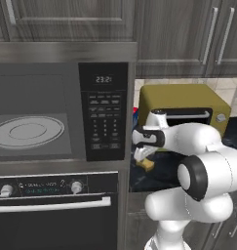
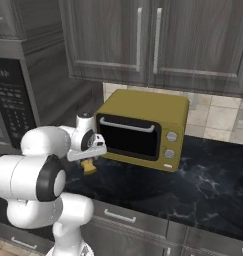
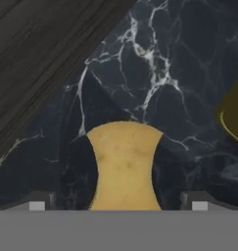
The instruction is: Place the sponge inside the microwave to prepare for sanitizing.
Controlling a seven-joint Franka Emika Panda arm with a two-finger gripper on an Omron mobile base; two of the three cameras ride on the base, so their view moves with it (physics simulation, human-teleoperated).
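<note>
between my gripper's [image 3: 118, 203] wide-open jaws i see the sponge [image 3: 123, 164] on the dark marble counter [image 3: 140, 73], not clamped.

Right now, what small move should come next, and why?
Probably lower a little and close the tool on the sponge: its jaws stand open on either side of the sponge, which lies on the dark counter, not yet gripped.

I read "23:2" with a blurred last digit on the microwave [image 1: 61, 114] display [image 1: 103, 79]. Its keypad [image 1: 104, 121] labels and the oven [image 1: 56, 210] panel's print are too small for me.
</note>
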